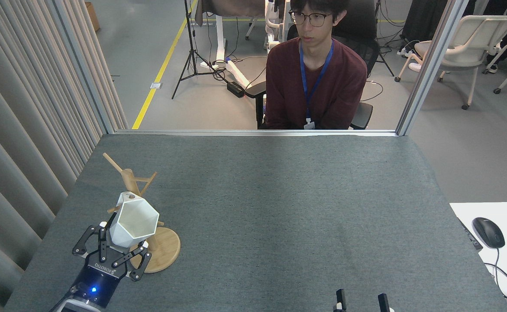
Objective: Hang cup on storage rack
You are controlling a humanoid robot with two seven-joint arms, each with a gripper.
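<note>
Over grey felt table (pixel 279 208), left gripper (pixel 121 247) releases cup (pixel 134 221) onto storage rack (pixel 166 247).

storage rack (pixel 158 247): on the worktop (pixel 279 208), at about 8 o'clock
cup (pixel 134 221): in front of the rack's post, in the left claw (pixel 112 253)
right claw (pixel 360 301): near edge, 5 o'clock
person (pixel 316 73): behind the worktop, 12 o'clock
mouse (pixel 488 232): off the worktop, 4 o'clock

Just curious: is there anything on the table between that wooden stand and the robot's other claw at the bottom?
No. In the head view, only bare grey table lies between the storage rack and the right gripper.
</note>
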